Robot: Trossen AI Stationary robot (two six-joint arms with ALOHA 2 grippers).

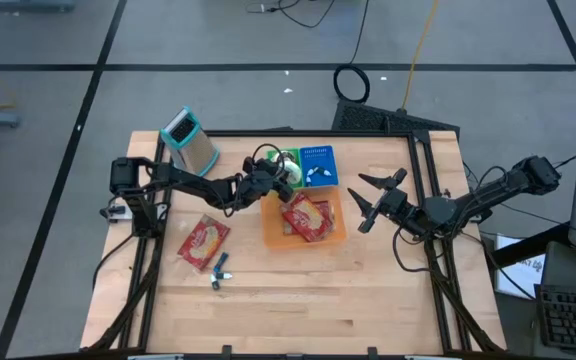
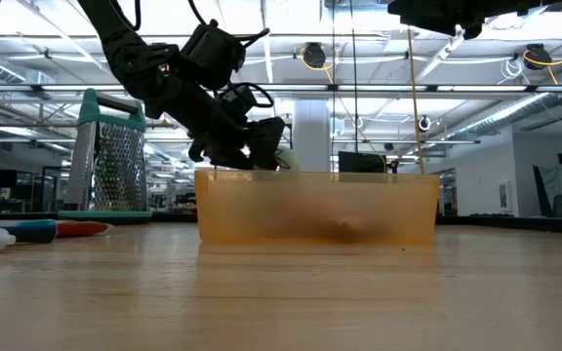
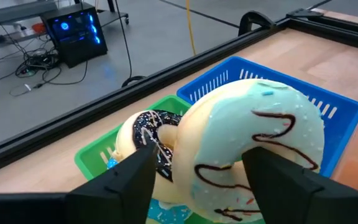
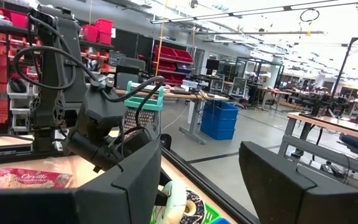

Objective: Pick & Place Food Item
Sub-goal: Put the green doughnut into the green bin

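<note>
Left gripper at a glossy pale-iced doughnut

Its fingers straddle the ring-shaped doughnut, whether gripping cannot be told, over the green basket beside the ribbed blue basket. Right of the blue basket, the right gripper hangs with fingers spread, holding nothing.

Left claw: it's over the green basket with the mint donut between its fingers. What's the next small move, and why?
Probably lift the left claw straight up. Its fingers stand apart around the mint donut, which appears to rest over the green basket beside the chocolate donut.
</note>
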